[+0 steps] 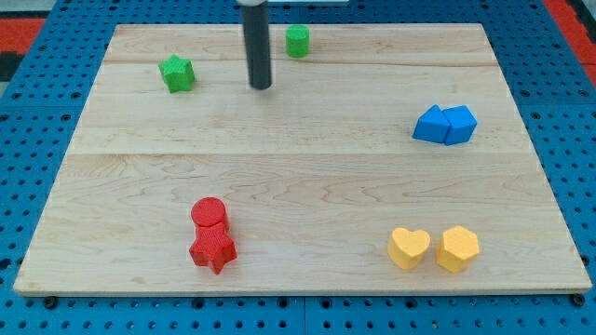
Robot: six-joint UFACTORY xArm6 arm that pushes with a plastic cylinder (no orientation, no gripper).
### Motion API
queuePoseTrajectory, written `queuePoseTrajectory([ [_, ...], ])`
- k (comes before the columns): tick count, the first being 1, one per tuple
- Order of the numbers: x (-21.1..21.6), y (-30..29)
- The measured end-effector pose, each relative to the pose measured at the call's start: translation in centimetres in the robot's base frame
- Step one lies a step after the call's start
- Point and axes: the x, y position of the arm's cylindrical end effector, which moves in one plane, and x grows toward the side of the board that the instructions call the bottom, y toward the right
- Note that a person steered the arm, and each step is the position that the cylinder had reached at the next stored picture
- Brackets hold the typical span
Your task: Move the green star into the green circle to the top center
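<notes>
Tip (262,87) between green star (176,73) and green circle (297,41); apparently touching neither.

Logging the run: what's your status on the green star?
My tip on the board, between both green blocks. Green star to its left, untouched. Green circle top center, apart. Nothing between them but my tip.
</notes>
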Motion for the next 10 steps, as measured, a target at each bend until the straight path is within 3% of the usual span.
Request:
queuePoseTrajectory([
  [2,-0.1,-11.4],
  [3,-2.0,-12.3],
  [4,-5.8,-8.5],
  [6,-6.9,-12.2],
  [7,-9.5,-7.5],
  [8,-9.2,-2.7],
  [10,-8.5,-0.3],
])
